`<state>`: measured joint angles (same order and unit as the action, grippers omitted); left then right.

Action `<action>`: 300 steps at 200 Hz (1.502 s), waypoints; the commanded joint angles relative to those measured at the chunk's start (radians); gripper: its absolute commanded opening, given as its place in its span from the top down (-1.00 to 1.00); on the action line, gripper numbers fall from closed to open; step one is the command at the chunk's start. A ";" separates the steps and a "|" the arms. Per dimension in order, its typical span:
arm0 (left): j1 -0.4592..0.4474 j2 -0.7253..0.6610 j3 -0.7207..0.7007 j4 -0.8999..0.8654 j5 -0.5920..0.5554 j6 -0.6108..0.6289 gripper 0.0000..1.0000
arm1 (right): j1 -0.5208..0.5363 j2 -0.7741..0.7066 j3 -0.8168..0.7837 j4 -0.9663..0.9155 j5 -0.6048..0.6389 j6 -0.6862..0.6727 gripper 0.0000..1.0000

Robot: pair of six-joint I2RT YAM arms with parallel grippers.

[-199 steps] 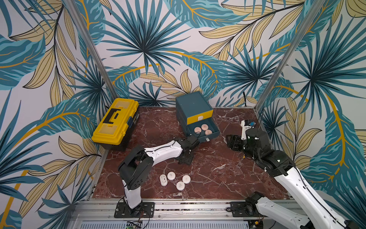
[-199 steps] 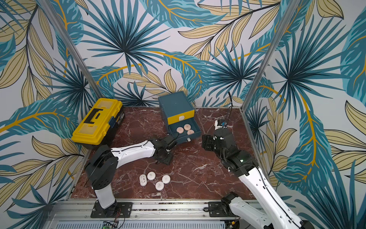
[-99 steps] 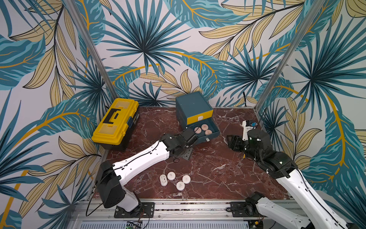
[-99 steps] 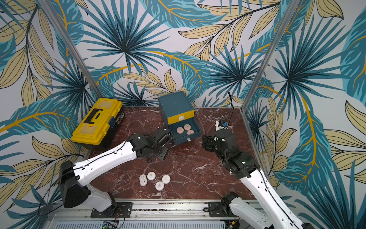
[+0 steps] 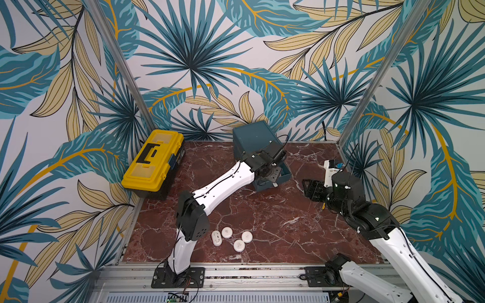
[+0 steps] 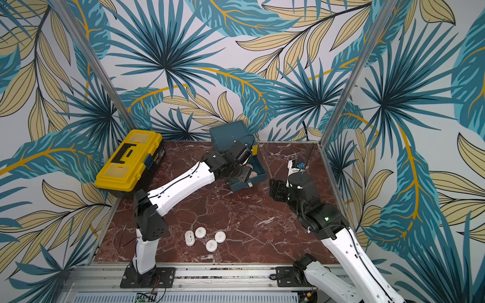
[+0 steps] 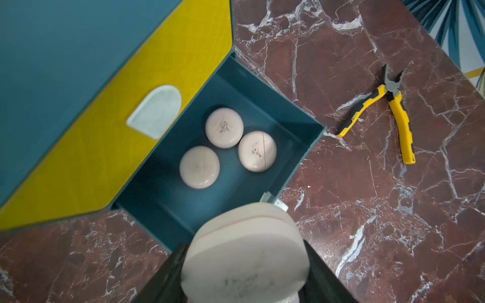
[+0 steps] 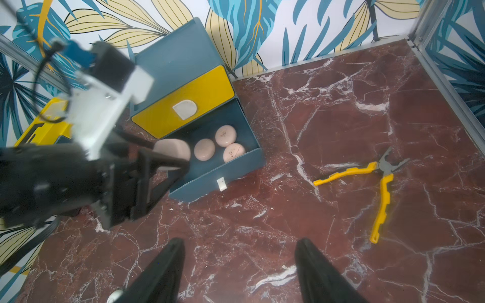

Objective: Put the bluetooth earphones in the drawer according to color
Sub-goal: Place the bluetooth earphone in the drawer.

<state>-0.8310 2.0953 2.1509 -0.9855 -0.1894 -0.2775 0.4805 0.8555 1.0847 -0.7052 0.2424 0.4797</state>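
The teal drawer cabinet (image 5: 252,139) stands at the back, its yellow top front (image 7: 105,147) shut. The teal drawer (image 7: 262,86) below it is pulled out. Three peach-pink earphone cases (image 7: 224,127) (image 7: 257,151) (image 7: 199,167) lie inside. My left gripper (image 7: 244,262) is shut on a further peach-pink case (image 7: 245,251) and holds it above the drawer's front corner; the right wrist view shows that case (image 8: 172,154) too. Several white cases (image 5: 231,237) lie near the table's front edge. My right gripper (image 8: 240,262) hangs open over bare marble, right of the drawer.
A yellow-and-black toolbox (image 5: 154,160) sits at the back left. Yellow-handled pliers (image 8: 380,189) lie open on the marble table (image 5: 275,217) to the right of the drawer. Patterned walls close in three sides.
My left arm has stretched out and carried the peach-pink case from the drawer's front left to above its front corner. The right arm has barely moved.
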 commanded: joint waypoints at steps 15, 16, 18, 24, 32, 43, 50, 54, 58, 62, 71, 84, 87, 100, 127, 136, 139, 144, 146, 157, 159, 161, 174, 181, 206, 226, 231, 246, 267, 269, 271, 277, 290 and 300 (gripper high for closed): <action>0.030 0.195 0.310 -0.122 0.043 0.022 0.03 | 0.003 -0.010 0.019 -0.028 0.011 0.009 -0.44; 0.030 0.199 0.317 -0.124 0.042 0.022 0.03 | 0.003 -0.010 0.019 -0.028 0.010 0.008 -0.44; 0.031 0.209 0.326 -0.129 0.041 0.022 0.03 | 0.003 -0.010 0.019 -0.029 0.010 0.009 -0.44; 0.033 0.231 0.360 -0.139 0.042 0.023 0.03 | 0.004 -0.009 0.019 -0.029 0.009 0.009 -0.44; 0.039 0.251 0.384 -0.145 0.050 0.020 0.03 | 0.004 -0.009 0.017 -0.029 0.010 0.009 -0.44; 0.046 0.264 0.388 -0.136 0.062 0.013 0.03 | 0.004 -0.010 0.014 -0.029 0.010 0.010 -0.44; 0.050 0.271 0.387 -0.131 0.069 0.008 0.03 | 0.004 -0.010 0.012 -0.030 0.009 0.010 -0.44; 0.052 0.274 0.386 -0.130 0.072 0.007 0.03 | 0.004 -0.010 0.012 -0.029 0.010 0.010 -0.44; 0.053 0.278 0.386 -0.130 0.075 0.007 0.03 | 0.004 -0.010 0.011 -0.029 0.010 0.009 -0.44; 0.054 0.282 0.386 -0.130 0.076 0.008 0.03 | 0.004 -0.009 0.011 -0.029 0.010 0.009 -0.44; 0.056 0.285 0.384 -0.125 0.076 0.008 0.02 | 0.004 -0.009 0.008 -0.029 0.011 0.008 -0.44; 0.056 0.285 0.379 -0.118 0.119 0.004 0.02 | 0.003 -0.006 0.007 -0.030 0.013 0.005 -0.44; 0.055 0.308 0.379 -0.116 0.127 0.002 0.02 | 0.003 -0.006 0.007 -0.030 0.013 0.005 -0.44; 0.056 0.324 0.375 -0.101 0.156 -0.005 0.02 | 0.003 -0.004 0.007 -0.029 0.013 0.003 -0.44; 0.055 0.341 0.371 -0.081 0.218 -0.015 0.01 | 0.003 0.001 0.010 -0.030 0.011 0.001 -0.44; 0.054 0.347 0.371 -0.086 0.223 -0.016 0.00 | 0.003 0.001 0.011 -0.029 0.011 -0.001 -0.44; 0.054 0.349 0.372 -0.088 0.223 -0.015 0.00 | 0.004 0.000 0.011 -0.029 0.011 -0.002 -0.44; 0.054 0.351 0.372 -0.093 0.225 -0.014 0.00 | 0.004 0.001 0.011 -0.030 0.011 -0.003 -0.44; 0.054 0.353 0.372 -0.095 0.224 -0.013 -0.01 | 0.004 0.001 0.011 -0.030 0.012 -0.003 -0.44; 0.055 0.356 0.365 -0.103 0.224 -0.010 -0.03 | 0.004 0.002 0.008 -0.031 0.013 -0.005 -0.44; 0.054 0.355 0.363 -0.103 0.223 -0.010 -0.03 | 0.004 0.003 0.009 -0.031 0.013 -0.006 -0.44; 0.054 0.355 0.361 -0.103 0.222 -0.010 -0.03 | 0.003 0.002 0.009 -0.031 0.013 -0.006 -0.44; 0.054 0.353 0.357 -0.103 0.218 -0.006 -0.04 | 0.004 0.006 0.008 -0.031 0.012 -0.006 -0.45; 0.055 0.352 0.356 -0.101 0.218 -0.004 -0.04 | 0.004 0.008 0.010 -0.031 0.010 -0.006 -0.44; 0.061 0.349 0.365 -0.083 0.206 -0.011 -0.04 | 0.004 0.014 0.014 -0.031 0.008 -0.006 -0.44; 0.069 0.337 0.366 -0.087 0.191 -0.017 -0.02 | 0.003 0.015 0.019 -0.031 0.007 -0.007 -0.44; 0.070 0.331 0.365 -0.093 0.181 -0.015 -0.02 | 0.003 0.013 0.020 -0.031 0.009 -0.009 -0.44; 0.070 0.306 0.346 -0.117 0.141 -0.001 -0.01 | 0.004 0.011 0.021 -0.033 0.007 -0.012 -0.44; 0.071 0.238 0.277 -0.135 0.103 0.013 -0.01 | 0.003 0.012 0.019 -0.034 0.005 -0.009 -0.44; 0.071 0.231 0.270 -0.135 0.100 0.016 -0.01 | 0.004 0.011 0.020 -0.034 0.005 -0.009 -0.45; 0.071 0.226 0.262 -0.136 0.095 0.015 -0.01 | 0.003 0.012 0.020 -0.033 0.005 -0.009 -0.45; 0.070 0.209 0.242 -0.139 0.090 0.020 -0.01 | 0.004 0.013 0.019 -0.033 0.003 -0.008 -0.45; 0.070 0.182 0.210 -0.154 0.043 0.030 -0.01 | 0.004 0.012 0.018 -0.033 0.002 -0.006 -0.44; 0.071 0.168 0.200 -0.170 0.023 0.037 -0.01 | 0.004 0.011 0.017 -0.033 0.002 -0.003 -0.45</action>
<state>-0.7631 2.3608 2.3947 -1.1095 -0.0837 -0.2703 0.4805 0.8707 1.0931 -0.7174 0.2420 0.4786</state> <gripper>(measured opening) 0.626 0.721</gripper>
